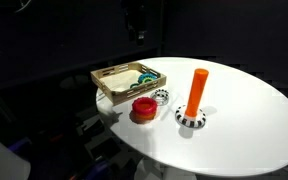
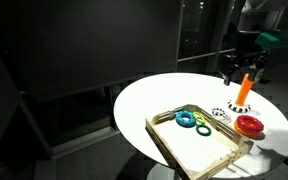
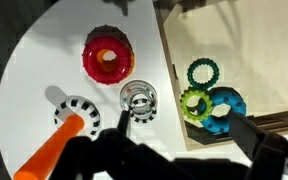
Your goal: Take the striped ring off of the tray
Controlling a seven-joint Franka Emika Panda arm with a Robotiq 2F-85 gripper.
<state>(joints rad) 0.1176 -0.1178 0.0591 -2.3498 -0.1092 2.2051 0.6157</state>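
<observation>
Dark room all round, and your white round table (image 1: 244, 120) glows in the middle of it. Look at the wrist view: the striped ring (image 3: 137, 100) lies flat on the bare tabletop, off the tray (image 3: 264, 50), just beside its raised rim. Above it in that view sits the red ring (image 3: 108, 57), also on the table. To its left stands the orange peg (image 3: 59, 145) in its black-and-white base (image 3: 74, 108), close by but apart. Inside the tray you have a dark green toothed ring (image 3: 202, 72), a yellow-green ring (image 3: 195, 103) and a blue ring (image 3: 224, 105), bunched near the rim. Your gripper (image 3: 179, 135) hangs above the table with its fingers spread wide, nothing between them. In an exterior view it hovers high, over the peg's end of the table (image 2: 240, 68).
</observation>
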